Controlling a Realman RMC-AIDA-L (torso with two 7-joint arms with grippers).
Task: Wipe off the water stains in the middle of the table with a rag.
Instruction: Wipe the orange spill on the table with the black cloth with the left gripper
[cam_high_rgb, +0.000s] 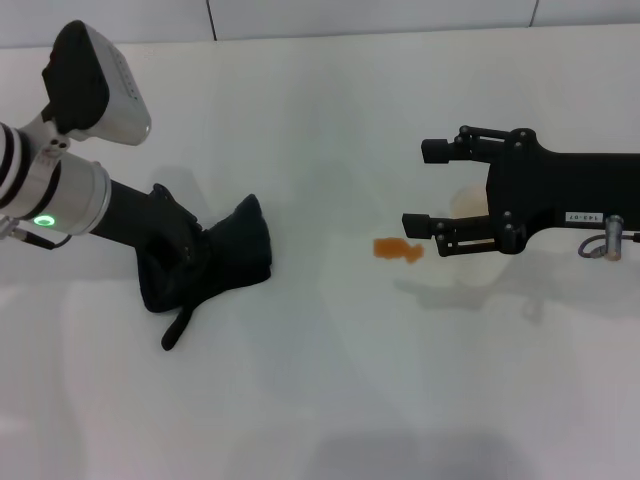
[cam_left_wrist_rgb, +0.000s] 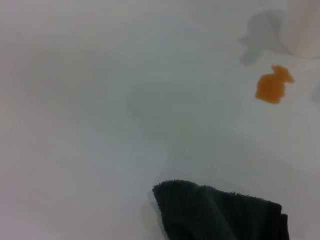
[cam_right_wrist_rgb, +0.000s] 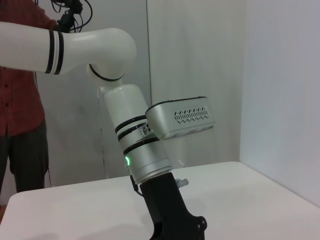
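On the left side of the head view, the left gripper (cam_high_rgb: 185, 250) is burying itself in the rag (cam_high_rgb: 215, 262), which is lying bunched on the table (cam_high_rgb: 320, 400) with its narrow tail trailing toward the near edge. The cloth is hiding the fingertips, so I cannot tell how the jaws are standing — though the rag is bunching around them as a gripped cloth would. The water stains (cam_high_rgb: 398, 249) are sitting as one small orange blot near the middle of the table, well apart from the rag, so the wiping stroke is, in my judgement, not yet begun. Right of the blot the right gripper (cam_high_rgb: 422, 186) is hovering with its fingers spread wide, pinching nothing; a pale cup (cam_high_rgb: 473, 205) is showing faintly between and behind them, and the arm is probably holding off there to leave the path to the stain free.

Moving to the left wrist view, a dark corner of the rag (cam_left_wrist_rgb: 220, 212) is filling the near part of the picture while the orange blot (cam_left_wrist_rgb: 273, 85) is lying farther off across bare white table (cam_left_wrist_rgb: 100, 125) — the camera is looking along the line the cloth would need to travel.

Turning to the right wrist view, it is looking away from the stain, showing only the left arm (cam_right_wrist_rgb: 145, 150) reaching down and a person in a red shirt (cam_right_wrist_rgb: 20, 100) standing behind the table.
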